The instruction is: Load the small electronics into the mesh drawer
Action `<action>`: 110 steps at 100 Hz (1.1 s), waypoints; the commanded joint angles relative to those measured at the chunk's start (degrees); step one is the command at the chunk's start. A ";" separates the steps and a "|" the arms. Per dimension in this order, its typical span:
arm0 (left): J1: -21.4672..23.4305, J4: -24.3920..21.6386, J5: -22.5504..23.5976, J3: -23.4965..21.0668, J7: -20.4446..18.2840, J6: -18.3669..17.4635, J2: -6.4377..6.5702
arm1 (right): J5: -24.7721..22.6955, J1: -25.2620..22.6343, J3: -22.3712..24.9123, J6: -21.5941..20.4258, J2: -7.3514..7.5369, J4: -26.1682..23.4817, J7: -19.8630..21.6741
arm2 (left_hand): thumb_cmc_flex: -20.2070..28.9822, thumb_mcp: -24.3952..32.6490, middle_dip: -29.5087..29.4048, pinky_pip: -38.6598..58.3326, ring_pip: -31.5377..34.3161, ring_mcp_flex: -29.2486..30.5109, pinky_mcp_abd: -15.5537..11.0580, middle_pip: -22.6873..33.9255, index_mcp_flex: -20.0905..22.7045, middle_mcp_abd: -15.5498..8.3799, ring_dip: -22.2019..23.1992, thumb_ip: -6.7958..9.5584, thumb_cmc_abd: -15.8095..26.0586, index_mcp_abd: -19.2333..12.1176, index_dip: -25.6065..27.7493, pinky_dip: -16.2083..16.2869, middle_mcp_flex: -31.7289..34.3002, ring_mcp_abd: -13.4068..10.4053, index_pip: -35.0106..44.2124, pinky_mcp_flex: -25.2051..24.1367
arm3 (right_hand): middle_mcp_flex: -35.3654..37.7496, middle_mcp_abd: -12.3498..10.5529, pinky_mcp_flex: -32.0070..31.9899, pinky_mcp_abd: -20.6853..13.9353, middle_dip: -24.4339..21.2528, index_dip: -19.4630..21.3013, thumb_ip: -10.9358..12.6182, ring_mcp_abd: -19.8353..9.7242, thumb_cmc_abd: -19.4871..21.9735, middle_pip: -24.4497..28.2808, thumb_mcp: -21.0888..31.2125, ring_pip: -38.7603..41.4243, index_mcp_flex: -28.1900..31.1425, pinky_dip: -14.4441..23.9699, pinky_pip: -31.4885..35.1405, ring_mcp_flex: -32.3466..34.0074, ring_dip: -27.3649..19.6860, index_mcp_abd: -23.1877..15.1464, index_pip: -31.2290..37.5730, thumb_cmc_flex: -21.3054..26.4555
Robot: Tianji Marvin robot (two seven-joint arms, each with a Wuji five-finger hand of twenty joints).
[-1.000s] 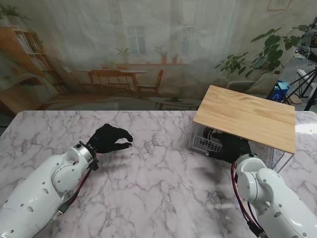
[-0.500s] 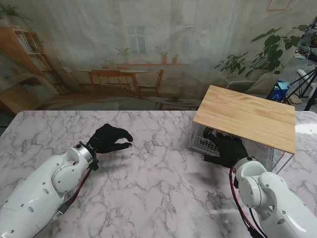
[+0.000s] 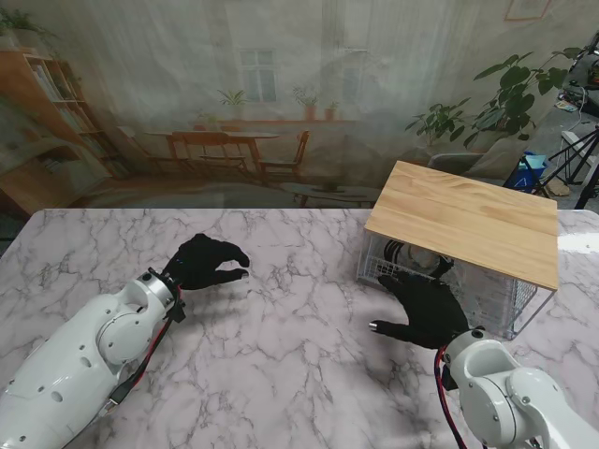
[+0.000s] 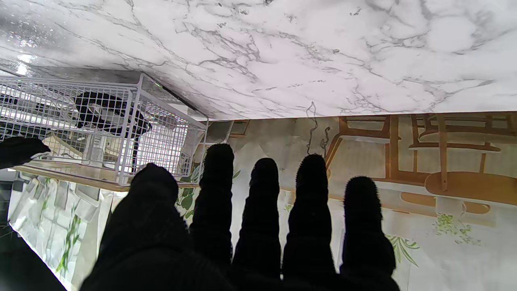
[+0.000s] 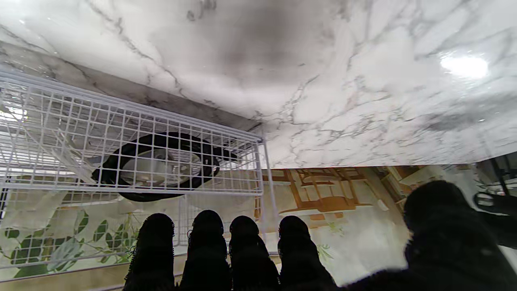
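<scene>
The black-gloved right hand (image 3: 426,309) hovers empty with fingers spread, just in front of the white wire-mesh drawer (image 3: 384,267) under its pale wooden top (image 3: 468,220); the black-gloved left hand (image 3: 204,262), well off to its side, is loosely curled around nothing. Just beyond the right fingertips (image 5: 206,226), a coiled black cable already lies inside the drawer. It looks light and flexible, so its bundled loops seem the best place to grip.

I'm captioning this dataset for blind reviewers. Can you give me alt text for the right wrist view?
A white wire mesh drawer on a marble table holds a black coiled cable, seen through its grid. The right hand, in a black glove, is open and empty just outside the drawer, with four fingertips in a row and the thumb apart from them.
</scene>
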 commanded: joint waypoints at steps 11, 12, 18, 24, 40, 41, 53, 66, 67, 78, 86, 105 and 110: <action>0.39 -0.32 0.17 -0.46 -0.64 0.03 -0.09 | 0.68 -2.68 0.71 -1.56 -0.24 -2.92 -0.30 | 0.87 0.02 0.01 0.48 -0.22 -1.72 0.89 -0.38 0.09 1.15 -0.13 0.12 1.44 0.76 -0.32 0.66 -0.19 0.02 0.43 -1.54 | 2.24 -0.68 -0.22 1.15 -0.47 1.26 1.38 0.99 0.01 -0.70 0.34 -4.61 -0.03 -1.14 0.96 1.74 -0.31 1.21 1.00 0.93; 0.51 -0.48 -0.01 -0.58 -0.71 0.03 -0.12 | 0.92 -2.73 0.74 -1.68 -0.27 -3.03 -0.44 | 0.92 0.03 -0.03 0.32 -0.35 -1.91 0.86 -0.47 0.02 1.37 -0.20 0.12 1.39 0.82 -0.34 0.58 -0.31 0.02 0.38 -1.70 | 2.69 -0.89 -0.16 1.26 -0.43 1.51 1.36 1.02 -0.06 -0.87 0.31 -4.63 -0.07 -0.99 1.68 2.07 0.05 0.86 1.59 1.15; 1.57 -1.95 -2.28 -1.45 -1.61 -0.16 -0.39 | 2.92 -3.02 0.97 -2.36 -0.39 -3.97 -0.99 | 0.73 -0.08 -0.77 -1.11 -1.45 -2.30 0.75 -1.57 0.04 1.74 -1.23 -0.03 1.51 0.98 -0.62 -0.30 -0.76 0.00 -0.10 -1.71 | 4.48 -1.90 1.39 2.15 0.52 2.39 1.46 1.29 -0.19 0.07 0.35 -4.18 0.88 0.00 4.51 3.81 1.18 -1.56 4.18 2.23; 3.08 -4.40 -3.83 -2.73 -2.84 -0.12 -0.54 | 5.88 -3.24 1.15 -2.53 -0.54 -5.36 -1.10 | 0.68 -0.17 -1.68 -1.71 -2.43 -3.09 0.59 -2.84 -0.07 1.94 -2.17 -0.19 1.55 1.16 -0.90 -0.74 -1.61 0.21 -0.84 -1.78 | 5.08 -2.44 1.95 3.31 3.11 3.00 1.63 1.63 -0.12 2.52 -0.03 -3.67 1.50 1.80 7.41 5.06 2.40 -3.00 7.56 3.50; 7.31 -11.71 -7.19 -5.54 -5.22 2.14 -0.92 | 13.41 -1.70 -0.16 -3.31 -1.43 -7.36 -5.54 | -0.67 -0.84 -5.81 -3.08 -4.50 -5.23 0.02 -7.34 -6.85 2.64 -5.52 -0.71 3.54 0.73 -6.83 -2.02 -6.36 1.27 -12.58 -1.60 | 5.27 -2.56 4.71 8.22 9.00 2.88 1.95 3.65 -0.52 13.50 -0.19 -0.24 5.03 8.25 14.04 10.25 6.23 -5.14 13.34 4.97; 7.54 -12.12 -7.67 -5.63 -5.44 2.32 -0.95 | 14.00 -1.39 -0.42 -3.43 -1.54 -7.27 -6.17 | -0.80 -0.86 -6.30 -3.34 -4.68 -5.71 -0.06 -7.88 -8.42 2.70 -5.79 -0.72 3.76 0.36 -7.97 -2.22 -7.47 1.41 -14.25 -1.72 | 5.47 -2.59 4.89 8.34 9.22 2.94 1.96 3.68 -0.67 14.00 -0.15 -0.04 5.38 8.52 14.29 10.61 6.44 -5.26 13.66 5.02; 9.97 -15.92 -14.94 -6.07 -7.94 4.87 -1.48 | 21.02 4.19 -5.13 -4.97 -3.46 -3.54 -15.98 | -2.20 -1.11 -8.44 -5.21 -5.76 -9.03 -0.60 -10.68 -16.49 3.31 -6.86 -0.75 4.58 1.10 -12.05 -2.81 -14.22 2.05 -21.81 -3.28 | 10.87 -3.05 8.74 9.42 11.87 3.63 2.17 4.36 -3.01 20.09 1.37 3.96 10.05 12.73 20.05 17.27 9.82 -6.76 17.91 6.09; 11.43 -16.93 -20.30 -5.73 -6.36 4.31 -2.37 | 28.62 9.71 -9.34 -6.28 -4.62 0.93 -18.50 | -2.14 -1.04 -8.16 -5.51 -5.42 -8.99 -0.51 -9.98 -13.91 3.62 -6.74 -0.66 4.43 2.35 -11.75 -2.68 -13.09 2.08 -21.03 -3.65 | 10.33 -4.05 8.39 8.96 12.08 3.68 2.21 3.68 -3.15 20.42 1.74 3.75 9.95 13.24 20.93 16.63 10.05 -7.67 18.98 5.63; 11.57 -17.01 -20.71 -5.73 -6.27 4.25 -2.42 | 29.09 10.10 -9.64 -6.44 -4.68 1.33 -18.58 | -2.07 -1.02 -8.02 -5.53 -5.31 -8.87 -0.46 -9.69 -13.03 3.64 -6.69 -0.64 4.36 2.50 -11.59 -2.66 -12.48 2.07 -20.64 -3.66 | 10.26 -4.19 8.36 8.90 12.07 3.67 2.22 3.52 -3.12 20.40 1.78 3.70 9.86 13.23 20.94 16.56 10.03 -7.77 19.02 5.63; 13.47 -17.74 -25.21 -5.81 -5.58 3.63 -2.97 | 33.12 13.58 -12.76 -8.56 -5.29 5.94 -19.52 | -1.14 -0.92 -4.69 -4.89 -3.62 -7.69 -0.43 -6.36 -5.32 3.53 -5.21 -0.45 3.99 3.61 -8.92 -1.64 -6.82 2.04 -16.03 -3.47 | 9.64 -5.86 7.69 8.37 11.88 3.57 2.16 2.27 -2.96 20.00 1.96 2.93 8.91 12.84 20.41 15.61 9.60 -8.75 19.60 5.17; 15.55 -17.82 -27.39 -5.82 -3.91 3.61 -3.52 | 34.23 15.45 -14.67 -11.15 -5.68 9.66 -20.78 | -0.72 -0.88 -3.09 -3.62 -2.49 -6.41 -0.07 -5.28 -3.14 3.38 -4.07 -0.33 3.94 3.83 -7.73 -0.63 -5.04 2.29 -14.21 -3.07 | 9.36 -6.53 7.96 7.83 11.78 3.53 2.12 1.51 -2.79 19.78 2.06 2.58 8.59 12.64 20.30 15.30 9.30 -9.21 20.15 4.94; 17.43 -15.02 -29.35 -4.98 -0.30 4.64 -4.51 | 36.23 17.54 -16.29 -15.68 -6.14 16.50 -22.05 | 1.38 -0.48 -1.20 -2.67 -1.54 -5.27 1.59 -3.68 -0.93 2.95 -2.43 -0.22 2.92 4.21 -3.39 0.42 -3.24 2.02 -9.86 -4.01 | 9.65 -7.91 9.21 7.02 11.77 3.37 2.09 0.11 -2.72 19.84 2.28 2.86 8.54 12.70 21.09 15.91 9.03 -10.26 21.36 4.59; 17.43 -14.84 -29.09 -4.99 -1.15 5.71 -4.29 | 37.20 17.82 -16.41 -16.03 -6.26 17.87 -22.07 | 1.39 -0.51 -1.24 -3.09 -1.83 -5.82 1.22 -3.86 -1.70 3.01 -2.46 -0.26 3.33 4.74 -3.55 0.32 -3.83 1.96 -10.31 -4.62 | 9.91 -8.12 9.36 6.89 11.75 3.27 2.09 -0.15 -2.79 19.83 2.37 2.94 8.55 12.78 21.31 15.98 9.00 -10.20 21.58 4.68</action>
